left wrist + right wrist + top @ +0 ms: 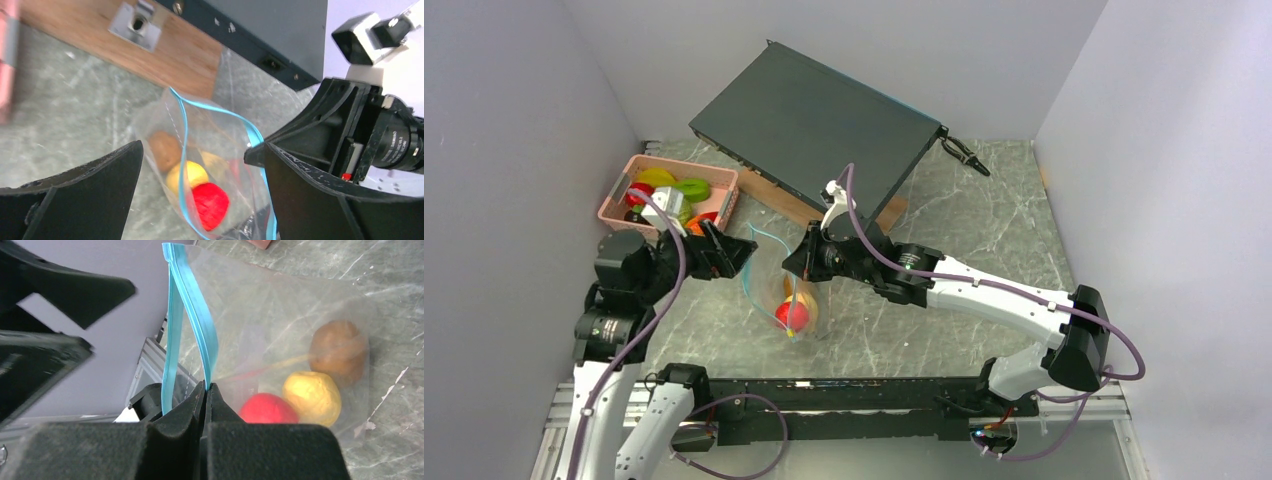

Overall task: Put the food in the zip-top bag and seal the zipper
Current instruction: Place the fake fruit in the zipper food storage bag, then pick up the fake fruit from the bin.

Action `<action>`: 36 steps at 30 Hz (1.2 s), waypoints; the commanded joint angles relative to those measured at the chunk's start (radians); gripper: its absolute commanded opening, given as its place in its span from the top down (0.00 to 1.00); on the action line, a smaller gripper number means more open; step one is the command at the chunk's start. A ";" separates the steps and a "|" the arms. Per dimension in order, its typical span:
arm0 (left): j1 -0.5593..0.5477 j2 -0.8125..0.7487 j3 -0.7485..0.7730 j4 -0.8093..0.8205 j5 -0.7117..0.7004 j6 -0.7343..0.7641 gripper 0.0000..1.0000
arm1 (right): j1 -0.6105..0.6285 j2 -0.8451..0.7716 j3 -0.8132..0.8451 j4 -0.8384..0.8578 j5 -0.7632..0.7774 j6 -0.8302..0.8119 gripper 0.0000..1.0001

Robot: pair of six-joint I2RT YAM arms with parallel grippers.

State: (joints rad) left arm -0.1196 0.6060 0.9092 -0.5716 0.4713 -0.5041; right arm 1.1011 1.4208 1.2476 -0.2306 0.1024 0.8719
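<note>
The clear zip-top bag [776, 282] stands on the table between my grippers, mouth open. Its teal zipper [184, 135] gapes in a loop. Inside it lie a red food piece [210, 204], a yellow one [186, 175] and a brown one [165, 149]. They also show in the right wrist view: red [265, 409], yellow [312, 397], brown [340, 350]. My right gripper [206, 388] is shut on one side of the zipper [206, 347] and holds it up. My left gripper [194, 151] is open and empty, its fingers to the left of the bag's mouth.
A pink basket [620, 188] at the back left holds more toy food, green, yellow and red. A dark flat box [819, 125] lies propped on a wooden board [165, 52] behind the bag. White walls close both sides.
</note>
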 commanded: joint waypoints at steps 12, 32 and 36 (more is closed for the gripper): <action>0.000 0.122 0.164 -0.013 -0.668 0.234 0.01 | 0.003 -0.038 0.006 0.049 0.002 0.005 1.00; 0.481 0.796 0.245 0.177 -0.417 -0.203 0.07 | 0.005 -0.058 -0.012 0.051 -0.007 0.014 1.00; 0.480 0.958 0.411 0.161 -0.542 -0.087 0.05 | 0.005 -0.056 -0.001 0.030 -0.014 0.004 1.00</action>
State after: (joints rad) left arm 0.3614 1.4643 1.1599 -0.4900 0.0456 -0.6682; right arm 1.1015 1.3983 1.2343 -0.2310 0.0986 0.8730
